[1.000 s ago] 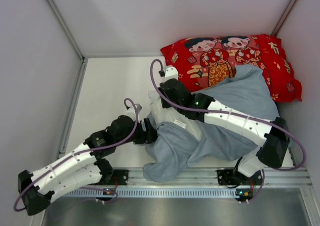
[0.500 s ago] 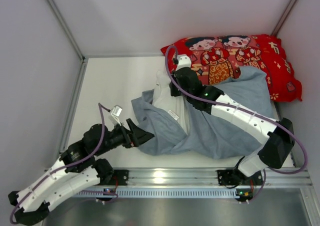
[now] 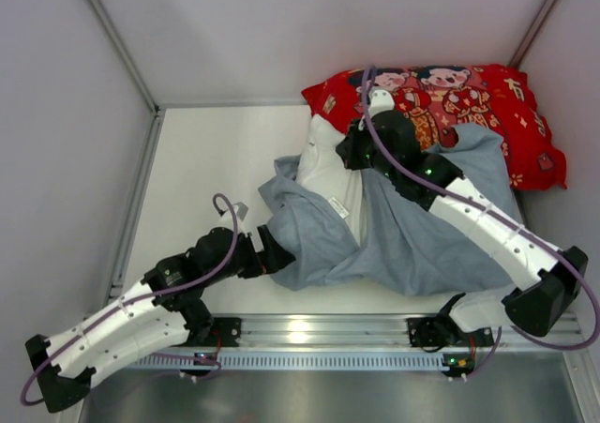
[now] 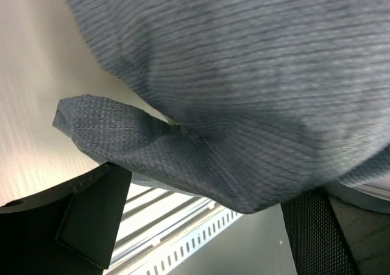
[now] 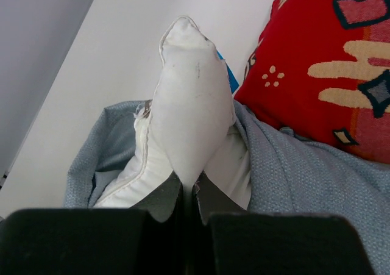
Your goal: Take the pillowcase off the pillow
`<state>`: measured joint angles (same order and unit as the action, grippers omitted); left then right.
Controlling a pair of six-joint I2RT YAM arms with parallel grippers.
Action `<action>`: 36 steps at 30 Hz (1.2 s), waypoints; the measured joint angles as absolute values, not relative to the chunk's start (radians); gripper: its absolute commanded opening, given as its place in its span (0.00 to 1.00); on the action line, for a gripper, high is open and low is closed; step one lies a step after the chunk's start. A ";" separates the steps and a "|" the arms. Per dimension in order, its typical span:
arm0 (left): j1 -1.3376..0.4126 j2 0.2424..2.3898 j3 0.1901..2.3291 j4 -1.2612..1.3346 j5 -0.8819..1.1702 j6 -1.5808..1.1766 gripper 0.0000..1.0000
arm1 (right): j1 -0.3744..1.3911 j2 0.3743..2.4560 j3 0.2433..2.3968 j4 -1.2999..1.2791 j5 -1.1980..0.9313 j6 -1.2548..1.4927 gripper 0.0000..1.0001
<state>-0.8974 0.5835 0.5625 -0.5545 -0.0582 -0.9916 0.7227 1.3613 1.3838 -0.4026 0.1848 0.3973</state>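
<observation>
The blue-grey pillowcase (image 3: 422,240) lies crumpled across the middle and right of the table. The white pillow (image 3: 328,170) sticks out of its far-left opening. My right gripper (image 3: 349,153) is shut on the pillow's end; in the right wrist view the right gripper (image 5: 189,189) pinches the white pillow (image 5: 186,104) just above the pillowcase (image 5: 304,171). My left gripper (image 3: 277,254) stands open at the cloth's near-left edge. In the left wrist view a fold of the pillowcase (image 4: 244,74) hangs over the gap of the left gripper (image 4: 204,226), unclamped.
A red cartoon-print pillow (image 3: 469,99) lies against the back right corner, touching the pillowcase; it also shows in the right wrist view as the red pillow (image 5: 329,61). Walls close the table (image 3: 206,170) on three sides. A metal rail (image 3: 309,334) runs along the near edge.
My left gripper opened wide and now sits at the cloth's edge. My right gripper moved toward the back right with the pillow's end, drawing more white pillow out of the case.
</observation>
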 measured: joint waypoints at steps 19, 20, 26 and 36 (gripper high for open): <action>-0.898 0.655 0.613 -0.517 -0.042 -0.935 0.00 | 0.634 1.230 1.374 -0.421 0.084 0.448 0.00; -0.898 0.634 0.613 -0.517 -0.041 -0.935 0.00 | 0.632 1.229 1.374 -0.422 0.083 0.449 0.00; -0.898 0.491 0.635 -0.549 -0.054 -0.939 0.70 | 0.618 1.209 1.374 -0.428 0.068 0.451 0.00; -0.898 0.598 0.980 -0.584 -0.131 -0.882 0.99 | 0.620 1.135 1.219 -0.395 -0.006 0.469 0.00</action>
